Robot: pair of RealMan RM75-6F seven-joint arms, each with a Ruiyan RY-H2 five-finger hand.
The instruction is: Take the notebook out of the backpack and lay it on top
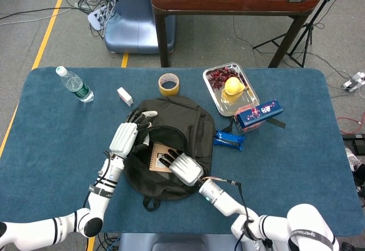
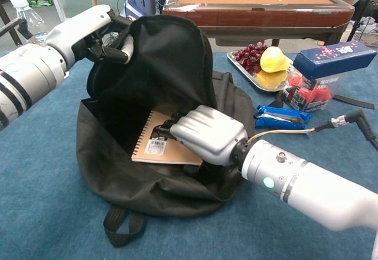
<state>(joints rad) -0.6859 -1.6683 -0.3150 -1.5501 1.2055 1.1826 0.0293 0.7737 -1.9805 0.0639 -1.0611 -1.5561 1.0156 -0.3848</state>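
The dark backpack [image 1: 194, 128] [image 2: 177, 53] lies open in the middle of the blue table. My left hand [image 1: 126, 137] [image 2: 88, 29] grips the edge of its flap and holds it up. Inside lies the brown spiral notebook [image 1: 157, 156] [image 2: 155, 148] with a barcode label, tilted with its near edge raised. My right hand [image 1: 183, 167] [image 2: 202, 133] reaches into the opening and grips the notebook's right side, fingers lying over the cover. The notebook's right part is hidden under that hand.
A metal tray [image 1: 246, 98] with grapes and a yellow fruit stands at the back right. Beside it are a blue box [image 1: 258, 113] and a blue snack pack [image 1: 229, 140]. A tape roll [image 1: 169, 84], a small white box [image 1: 124, 96] and a water bottle [image 1: 74, 84] stand at the back left.
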